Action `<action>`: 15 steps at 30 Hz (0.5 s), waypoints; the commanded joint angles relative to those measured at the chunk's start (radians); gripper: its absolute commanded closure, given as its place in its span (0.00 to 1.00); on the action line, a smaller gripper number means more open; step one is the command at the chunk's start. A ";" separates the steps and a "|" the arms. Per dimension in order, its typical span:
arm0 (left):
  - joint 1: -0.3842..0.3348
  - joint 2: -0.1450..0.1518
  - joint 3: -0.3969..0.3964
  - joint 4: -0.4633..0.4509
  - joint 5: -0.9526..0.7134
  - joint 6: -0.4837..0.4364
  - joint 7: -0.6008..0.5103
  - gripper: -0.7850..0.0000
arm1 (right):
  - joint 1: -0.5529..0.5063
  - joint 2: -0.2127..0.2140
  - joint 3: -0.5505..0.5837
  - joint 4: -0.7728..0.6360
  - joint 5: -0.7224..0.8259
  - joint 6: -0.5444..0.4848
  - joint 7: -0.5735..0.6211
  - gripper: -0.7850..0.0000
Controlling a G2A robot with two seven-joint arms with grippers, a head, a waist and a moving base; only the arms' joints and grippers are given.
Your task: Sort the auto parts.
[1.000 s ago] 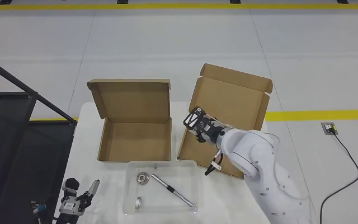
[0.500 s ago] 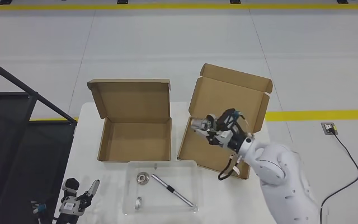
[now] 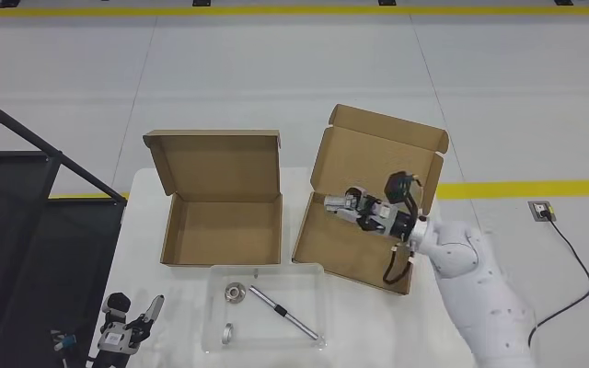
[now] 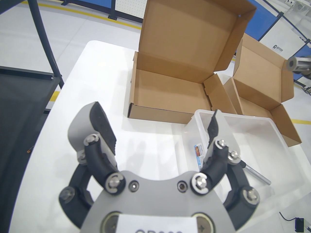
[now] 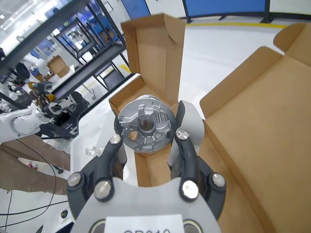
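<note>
The white desk (image 3: 147, 239) is carrying two open cardboard boxes along its far edge and a clear tray (image 3: 294, 269) at its near edge. The left box (image 3: 221, 230) is showing a bare floor. The right box (image 3: 327, 244) is looking bare too, though the arm is hiding part of its floor.

Over the last second the right arm has been swinging outward. Its tool (image 3: 342, 204), which was sitting by the right box's wall nearest the left box, is now reaching in from the desk's right edge and hanging above the box floor. It is clamping a round toothed metal hub (image 5: 145, 126), seemingly clear of the cardboard. The hub is probably about to be released there, which would put one part in place.

The left tool (image 4: 155, 115) is waiting at the desk's near left corner, jaws spread and gripping nothing.

The tray is holding a metal shaft (image 3: 283, 313) lying diagonally, a thick ring (image 3: 236, 293) toward its far left corner and a smaller ring (image 3: 227, 331) toward its near left corner.
</note>
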 commanded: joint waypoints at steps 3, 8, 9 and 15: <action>0.000 0.000 0.000 0.000 0.000 0.000 0.000 0.00 | 0.060 -0.012 -0.116 0.027 -0.204 0.113 0.050 1.00; 0.000 0.000 0.000 0.000 0.000 0.000 0.000 0.00 | 0.107 -0.034 -0.251 0.080 -0.389 0.250 0.076 1.00; 0.000 0.000 0.000 0.000 0.000 0.000 0.000 0.00 | 0.115 -0.041 -0.276 0.095 -0.413 0.284 0.078 1.00; 0.000 0.000 0.000 0.000 0.000 0.000 0.000 0.00 | 0.183 -0.082 -0.392 0.215 -0.516 0.499 0.106 1.00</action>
